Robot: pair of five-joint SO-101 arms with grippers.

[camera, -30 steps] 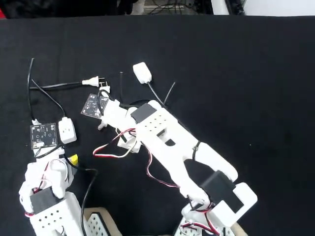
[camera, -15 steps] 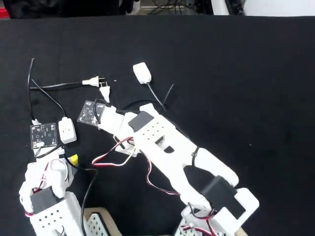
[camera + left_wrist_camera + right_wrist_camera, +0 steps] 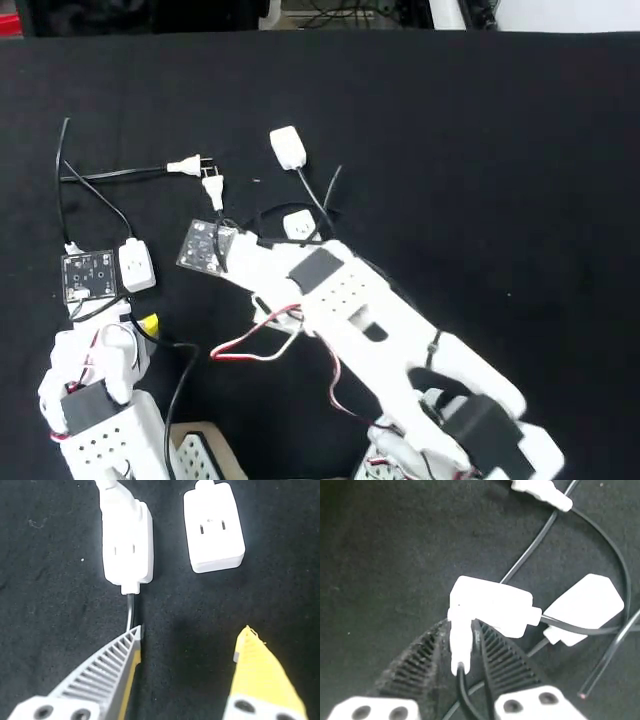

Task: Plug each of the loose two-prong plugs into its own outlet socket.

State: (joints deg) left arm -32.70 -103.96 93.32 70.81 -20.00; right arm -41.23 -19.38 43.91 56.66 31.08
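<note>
Right pincer (image 3: 462,635) clamps small white two-prong plug (image 3: 461,647) on black cord (image 3: 463,690), tip meeting white rectangular plastic outlet socket (image 3: 492,605), centre of black table (image 3: 500,150). Push straight along prongs; unbraced socket may slide.

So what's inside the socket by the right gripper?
A white plug, clamped between the right fingers, butts into the socket. Its prongs are hidden, so seating depth can't be seen.

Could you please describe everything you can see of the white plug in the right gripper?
The small white plastic plug is pinched between the black ribbed fingers of the right gripper. A black cable leaves its rear. Its front butts against a white rectangular outlet socket lying on black cloth; no prongs show, so it looks inserted.
</note>
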